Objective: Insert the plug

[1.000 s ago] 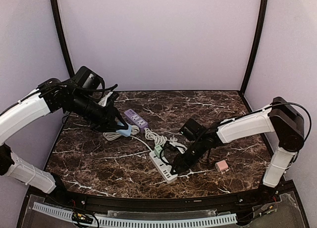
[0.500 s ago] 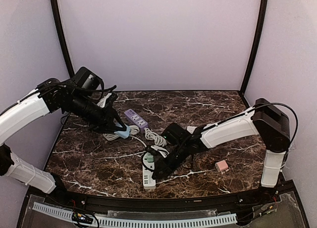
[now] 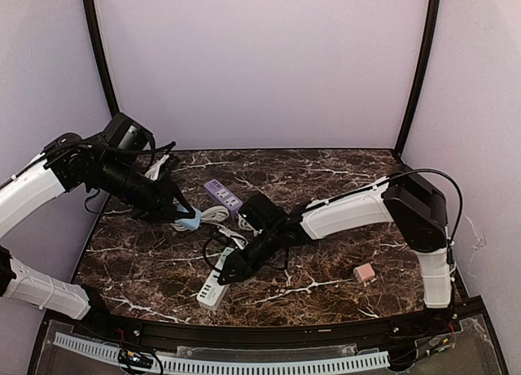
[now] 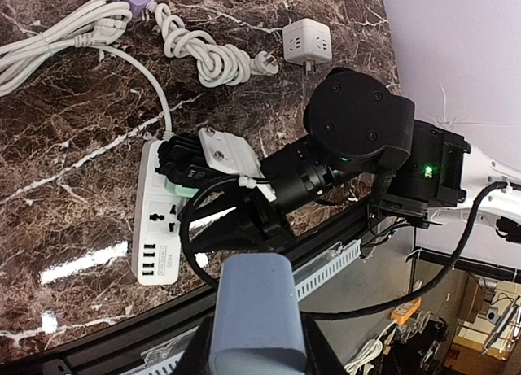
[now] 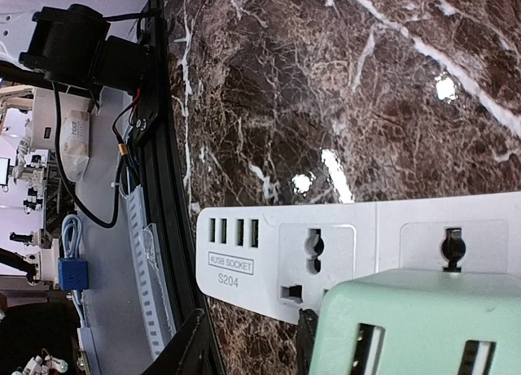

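A white rectangular plastic power strip [image 3: 209, 293] is seen lying flat on the dark brown marble-patterned table top [image 3: 350, 180]. Its end with four small USB slots is turned toward the table's near edge.

The right gripper [image 3: 230, 267] is lowered over the farther half of this strip. A mint-green plastic block adapter [image 5: 407, 326] is beside its black fingers and is placed over the strip's face, just beside an uncovered socket. The jaws are open beside the adapter.

The left gripper [image 3: 184, 215] is held clear of the strip, to its left and farther back. It is closed on a pale blue rounded plastic plug [image 4: 256, 298], which is clamped between its fingers and is well apart from the strip's sockets.

A white cable bundled into coils [image 4: 207, 56] is spread on the table beyond the strip. A small white cube-shaped adapter [image 4: 308, 43] is set just beside the cable's loose pronged end. Farther back from the strip, a short purple power strip [image 3: 223, 194] is laid at an angle. A small pink cube-shaped block [image 3: 364, 271] is left well to the right of the white strip.
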Tool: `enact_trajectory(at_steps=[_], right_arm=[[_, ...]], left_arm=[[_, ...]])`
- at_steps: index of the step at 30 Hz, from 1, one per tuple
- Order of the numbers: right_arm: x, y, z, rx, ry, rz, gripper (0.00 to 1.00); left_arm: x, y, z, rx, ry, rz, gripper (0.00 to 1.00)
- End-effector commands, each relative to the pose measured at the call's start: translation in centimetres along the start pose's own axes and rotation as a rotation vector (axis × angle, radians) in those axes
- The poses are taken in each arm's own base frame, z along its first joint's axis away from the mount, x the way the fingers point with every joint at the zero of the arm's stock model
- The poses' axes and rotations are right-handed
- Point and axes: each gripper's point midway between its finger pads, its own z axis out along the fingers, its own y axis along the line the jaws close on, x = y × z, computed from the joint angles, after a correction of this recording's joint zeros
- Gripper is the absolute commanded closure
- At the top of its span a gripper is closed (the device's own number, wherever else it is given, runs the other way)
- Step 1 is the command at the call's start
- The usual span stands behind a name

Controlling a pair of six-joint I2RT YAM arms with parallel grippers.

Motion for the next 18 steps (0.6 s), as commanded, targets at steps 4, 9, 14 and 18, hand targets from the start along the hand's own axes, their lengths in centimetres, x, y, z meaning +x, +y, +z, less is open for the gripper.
enact_trajectory(at_steps=[4,9,14,18], right_arm=[[-1.4,0.7,1.5,-0.040,-0.001,-0.060,0.63],[-1.1,1.8,0.3,-0.049,0.005,-0.091,0.62],[0.0,2.7,-1.2,-0.031,0.026,-0.114,0.61],[0.8,3.6,-3.0,-0.002,0.023,-0.141,0.59]], left_arm=[[1.3,2.1,-1.2,-0.063,-0.008,-0.044,0.99],[1.9,3.4,-1.6,-0.115,-0.012,-0.051,0.99],[2.2,4.0,-1.6,-0.138,-0.002,-0.040,0.99],[2.4,4.4,-1.5,-0.164,0.017,-0.018,0.99]])
